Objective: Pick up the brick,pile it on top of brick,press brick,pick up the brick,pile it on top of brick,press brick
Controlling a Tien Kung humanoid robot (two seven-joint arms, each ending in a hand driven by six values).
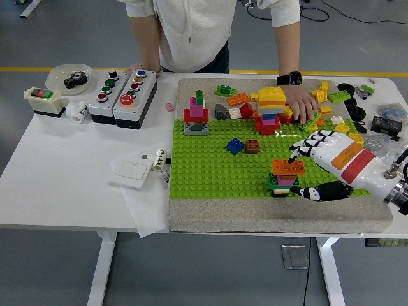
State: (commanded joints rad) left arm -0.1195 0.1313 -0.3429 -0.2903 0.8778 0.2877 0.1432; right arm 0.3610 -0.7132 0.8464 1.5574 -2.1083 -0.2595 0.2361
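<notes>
Head view: the orange brick lies flat atop a small stack, its long axis running left-right across the green baseplate. Just left of the right hand, it is studded and bright orange. The hand's fingers are spread and empty, index tip touching the brick, thumb low beside the stack.
</notes>
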